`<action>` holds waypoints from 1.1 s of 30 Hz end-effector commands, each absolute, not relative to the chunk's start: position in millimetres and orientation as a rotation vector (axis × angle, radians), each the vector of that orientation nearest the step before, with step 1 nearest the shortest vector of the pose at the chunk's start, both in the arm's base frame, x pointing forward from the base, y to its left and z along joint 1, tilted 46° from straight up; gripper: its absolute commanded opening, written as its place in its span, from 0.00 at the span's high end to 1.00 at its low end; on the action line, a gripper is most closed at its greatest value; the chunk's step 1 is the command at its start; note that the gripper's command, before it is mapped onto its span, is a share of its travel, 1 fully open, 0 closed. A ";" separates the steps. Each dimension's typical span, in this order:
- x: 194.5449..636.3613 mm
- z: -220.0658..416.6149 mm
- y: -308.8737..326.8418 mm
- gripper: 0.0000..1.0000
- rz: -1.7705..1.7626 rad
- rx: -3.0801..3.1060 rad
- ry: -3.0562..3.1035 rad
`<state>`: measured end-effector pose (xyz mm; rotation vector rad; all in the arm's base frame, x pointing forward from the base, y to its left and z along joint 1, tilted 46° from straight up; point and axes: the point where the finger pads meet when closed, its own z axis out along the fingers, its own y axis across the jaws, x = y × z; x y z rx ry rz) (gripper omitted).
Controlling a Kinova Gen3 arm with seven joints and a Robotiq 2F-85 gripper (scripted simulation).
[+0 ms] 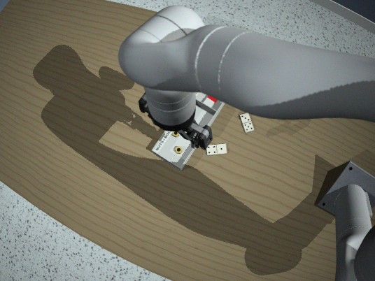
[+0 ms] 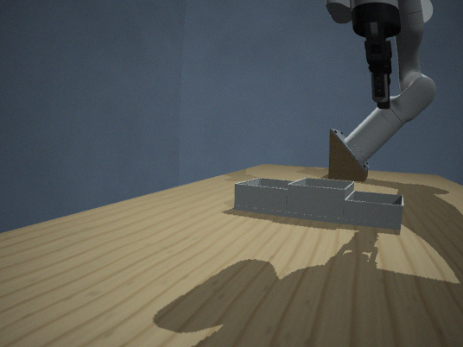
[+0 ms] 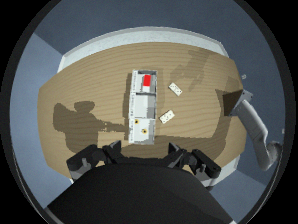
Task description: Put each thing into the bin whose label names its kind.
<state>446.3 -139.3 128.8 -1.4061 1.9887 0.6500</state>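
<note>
My gripper [image 2: 381,104] [image 3: 144,147] is open and empty, high above the nuts and bolts bin [image 1: 181,168] [image 2: 373,216] [image 3: 136,139]. Two brass-coloured nuts lie in that bin, one nut [image 1: 178,149] [image 3: 144,131] near its end, the other nut [image 1: 175,133] [image 3: 136,121] near its label. The middle bin [image 2: 317,202] [image 3: 145,106] looks empty; its label seems to read BATTERIES. The far bin [image 2: 261,198] [image 3: 155,82] holds a red and white block [image 1: 212,99] [image 3: 146,80]; its label is too small to read. Two white dominoes, one domino [image 1: 216,149] [image 3: 167,116] and another domino [image 1: 246,122] [image 3: 175,89], lie on the table.
The three grey bins stand in a row, touching, on the wooden table [image 1: 105,241] [image 2: 130,259] [image 3: 110,65]. The arm's base plate [image 1: 362,176] stands beyond the dominoes. The arm hides part of the bins in the top view.
</note>
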 end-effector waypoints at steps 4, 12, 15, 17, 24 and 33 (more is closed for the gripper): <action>444.1 143.7 -158.9 0.00 0.629 -1.397 1.998; 438.3 162.9 -177.7 0.00 0.629 -1.397 1.998; 438.3 162.9 -177.7 0.00 0.629 -1.397 1.998; 438.3 162.9 -177.7 0.00 0.629 -1.397 1.998; 438.3 162.9 -177.7 0.00 0.629 -1.397 1.998; 438.3 162.9 -177.7 0.00 0.629 -1.397 1.998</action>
